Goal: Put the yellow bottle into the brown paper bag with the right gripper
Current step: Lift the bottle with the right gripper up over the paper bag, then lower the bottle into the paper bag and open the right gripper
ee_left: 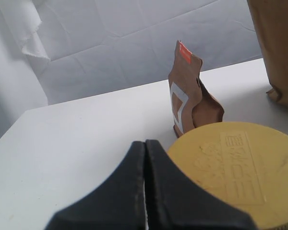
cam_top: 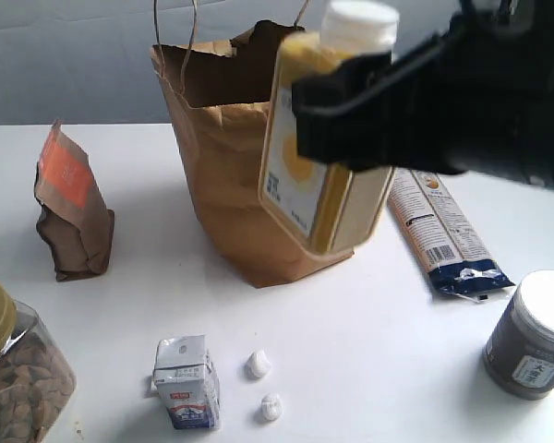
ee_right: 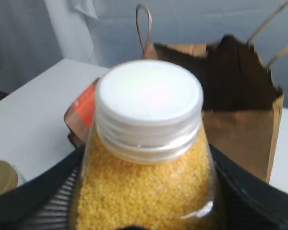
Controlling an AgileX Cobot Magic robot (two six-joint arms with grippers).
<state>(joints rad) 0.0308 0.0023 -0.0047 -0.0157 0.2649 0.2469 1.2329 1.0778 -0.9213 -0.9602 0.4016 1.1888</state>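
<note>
My right gripper (cam_top: 351, 120) is shut on the yellow bottle (cam_top: 319, 194), a clear squarish bottle of yellow grains with a white cap (cam_top: 358, 26). It hangs in the air, slightly tilted, in front of the right side of the brown paper bag (cam_top: 226, 175). The bag stands open with its handles up. In the right wrist view the bottle (ee_right: 146, 191) fills the space between the black fingers (ee_right: 259, 196), and the bag (ee_right: 235, 115) stands beyond it. My left gripper (ee_left: 145, 148) is shut and empty beside the gold lid (ee_left: 240, 167).
A small brown pouch (cam_top: 71, 208) with an orange label stands at the left. A gold-lidded nut jar (cam_top: 14, 369) is at the front left. A small carton (cam_top: 186, 383), two white lumps (cam_top: 258, 365), a flat packet (cam_top: 443, 231) and a dark white-lidded jar (cam_top: 533, 337) lie around.
</note>
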